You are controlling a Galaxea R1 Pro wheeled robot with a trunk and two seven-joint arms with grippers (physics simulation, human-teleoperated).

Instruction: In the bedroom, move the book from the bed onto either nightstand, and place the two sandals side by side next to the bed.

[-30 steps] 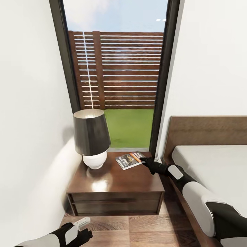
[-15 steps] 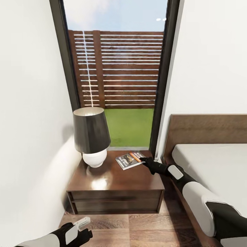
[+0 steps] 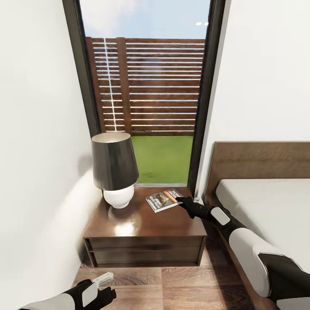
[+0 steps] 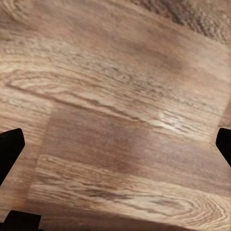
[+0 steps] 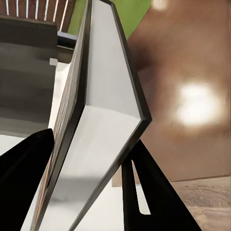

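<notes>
**Nightstand, bed and floor**

The dark wood nightstand [image 3: 146, 226] stands on the plank floor [image 3: 185, 286], between the white wall and the bed [image 3: 267, 206]. On its top, a lamp [image 3: 114, 168] sits at the rear left corner, with a black shade and a white round base. The book [image 3: 162, 200] is near the rear right corner, close to the right edge. The bed's off-white mattress is bare where it shows.

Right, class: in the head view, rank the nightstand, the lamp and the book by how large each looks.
1. nightstand
2. lamp
3. book, clearly smallest
All three stand at a similar distance, so the order seems reliable.
</notes>
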